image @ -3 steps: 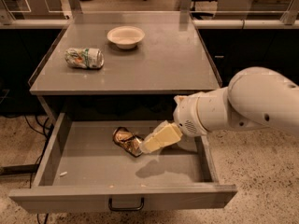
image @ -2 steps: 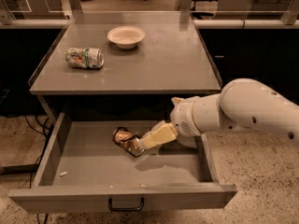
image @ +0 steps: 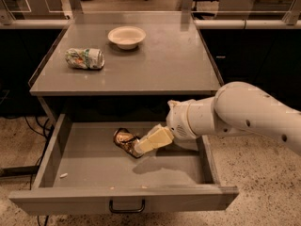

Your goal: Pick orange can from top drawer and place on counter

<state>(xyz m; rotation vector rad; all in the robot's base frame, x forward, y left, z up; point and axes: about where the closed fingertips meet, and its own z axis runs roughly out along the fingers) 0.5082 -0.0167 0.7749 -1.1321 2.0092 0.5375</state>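
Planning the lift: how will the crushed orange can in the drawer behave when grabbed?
The orange can looks crushed and dented, so probably light and easily squashed further. Its shiny, uneven skin may slip. Flattened, it likely won't roll across the drawer. The gripper is right at it.

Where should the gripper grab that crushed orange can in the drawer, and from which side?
Likely across the dented middle of the orange can, from above: it lies on its side on the top drawer floor, where the walls hinder a sideways approach. The gripper sits at the can's end nearer the arm.
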